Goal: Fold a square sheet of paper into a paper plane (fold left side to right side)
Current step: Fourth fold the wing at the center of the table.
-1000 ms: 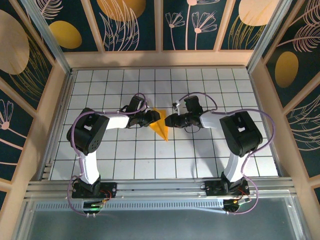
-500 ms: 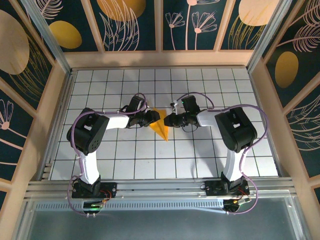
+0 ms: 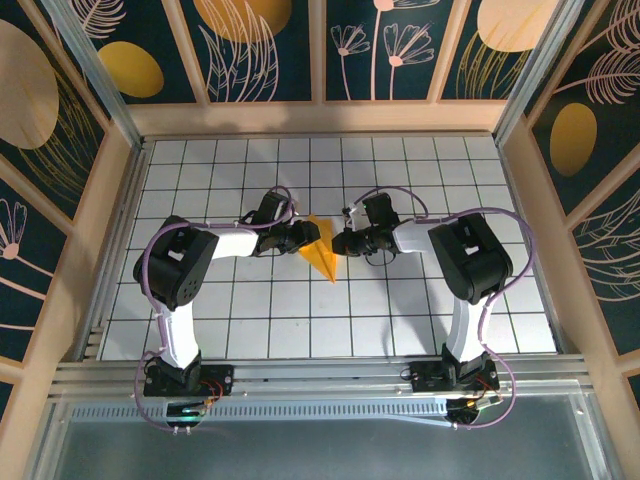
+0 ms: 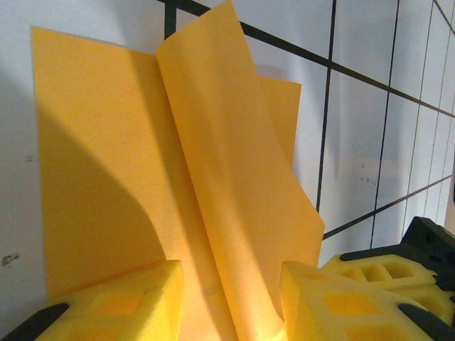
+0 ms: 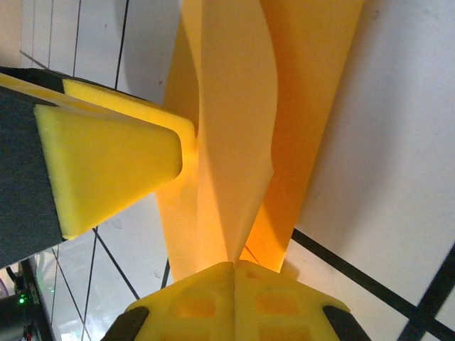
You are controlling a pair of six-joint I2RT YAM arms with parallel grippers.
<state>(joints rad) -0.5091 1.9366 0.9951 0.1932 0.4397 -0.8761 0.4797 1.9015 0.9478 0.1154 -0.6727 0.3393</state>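
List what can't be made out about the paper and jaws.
- Top external: paper creases too small; both jaws overlap its sides.
- Left wrist: paper's near edge hidden behind left pads, cut by bottom edge.
- Right wrist: paper's far end cut by top edge; depth inside shut right jaws hidden.

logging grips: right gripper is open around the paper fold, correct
No, the right gripper is shut on the paper fold, not open around it. The right wrist view shows its fingers pressed together with the fold pinched between.
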